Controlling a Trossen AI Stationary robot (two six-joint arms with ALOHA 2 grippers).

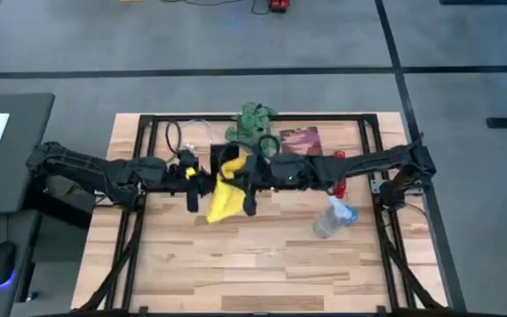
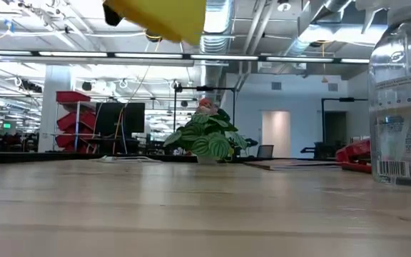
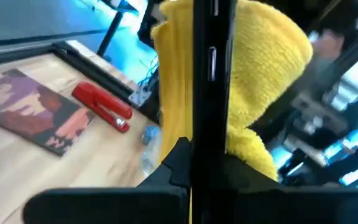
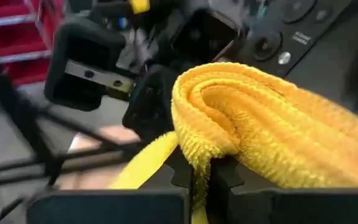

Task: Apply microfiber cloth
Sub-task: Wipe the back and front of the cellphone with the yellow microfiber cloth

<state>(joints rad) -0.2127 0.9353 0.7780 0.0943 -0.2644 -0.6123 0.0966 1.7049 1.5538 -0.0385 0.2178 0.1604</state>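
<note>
**Cloth could slip**

Cloth [image 1: 224, 198] hangs in the air, mid-table. Right gripper [image 4: 202, 174] jaws pinch its fold. Left gripper [image 3: 202, 163] jaws pinch a thin dark phone [image 3: 204, 68] w/ cloth behind. If either grip loosens, something may drop.

Smartphone [image 3: 204, 74] apparently edge-on, partly hiding cloth [image 3: 266, 68].
</note>
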